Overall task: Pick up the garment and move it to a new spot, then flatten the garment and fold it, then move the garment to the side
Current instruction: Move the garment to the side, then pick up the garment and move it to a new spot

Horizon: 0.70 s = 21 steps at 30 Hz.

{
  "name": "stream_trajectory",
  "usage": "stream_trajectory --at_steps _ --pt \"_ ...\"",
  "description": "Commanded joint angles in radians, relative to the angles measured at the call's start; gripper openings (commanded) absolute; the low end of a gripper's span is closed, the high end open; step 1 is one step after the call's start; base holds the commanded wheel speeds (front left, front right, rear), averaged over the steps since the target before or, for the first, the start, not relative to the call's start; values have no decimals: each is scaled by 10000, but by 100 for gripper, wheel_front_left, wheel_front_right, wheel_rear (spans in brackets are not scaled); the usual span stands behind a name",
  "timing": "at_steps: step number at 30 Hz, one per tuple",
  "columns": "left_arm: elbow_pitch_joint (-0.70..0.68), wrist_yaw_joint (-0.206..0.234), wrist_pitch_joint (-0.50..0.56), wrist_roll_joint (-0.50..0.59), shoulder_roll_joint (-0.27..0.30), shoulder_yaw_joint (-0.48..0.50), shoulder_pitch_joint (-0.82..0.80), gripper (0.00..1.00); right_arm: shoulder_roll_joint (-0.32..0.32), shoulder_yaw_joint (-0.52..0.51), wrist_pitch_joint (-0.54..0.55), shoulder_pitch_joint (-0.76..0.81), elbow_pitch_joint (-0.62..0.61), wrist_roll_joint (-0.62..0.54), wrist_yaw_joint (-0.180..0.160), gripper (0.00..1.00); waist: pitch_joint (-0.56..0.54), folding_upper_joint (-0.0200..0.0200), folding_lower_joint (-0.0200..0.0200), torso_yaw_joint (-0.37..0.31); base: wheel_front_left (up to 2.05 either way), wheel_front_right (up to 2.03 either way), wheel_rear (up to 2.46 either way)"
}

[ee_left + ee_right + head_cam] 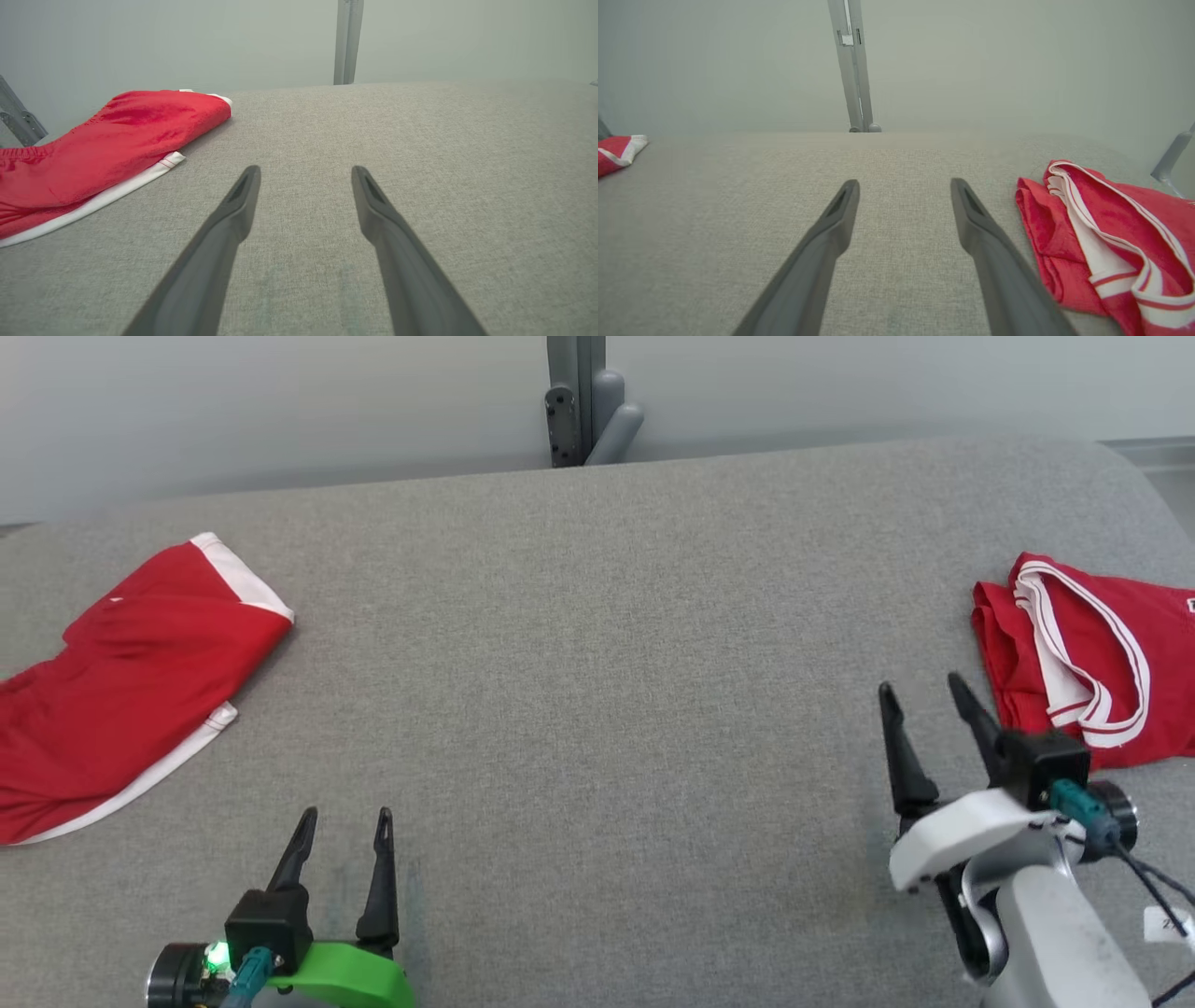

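Note:
Two red garments with white trim lie on the grey padded table (597,644). One garment (131,691) is spread at the far left, also seen in the left wrist view (107,144). The other garment (1083,653) is bunched at the right edge, its striped hem showing (1115,233). My left gripper (344,819) hovers open near the table's front left, right of the left garment, holding nothing. My right gripper (924,686) stands open just left of the bunched garment, apart from it, its fingers (985,228) bare.
A grey metal post (579,401) rises behind the table's far edge against a pale wall. A cable and a small white tag (1167,919) hang by my right wrist. Bare grey cloth stretches between the two garments.

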Motion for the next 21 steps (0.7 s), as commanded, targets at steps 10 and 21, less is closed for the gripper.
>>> stream_trajectory --at_steps 10,21 --pt "95 196 2 -303 1 227 787 100 411 51 -28 1859 -565 -261 -8 100 -1245 73 0 149 0 0 0" --pt "39 295 2 -511 1 349 1173 100 489 78 -28 2428 -997 -202 -8 100 -1656 73 0 192 0 0 0"
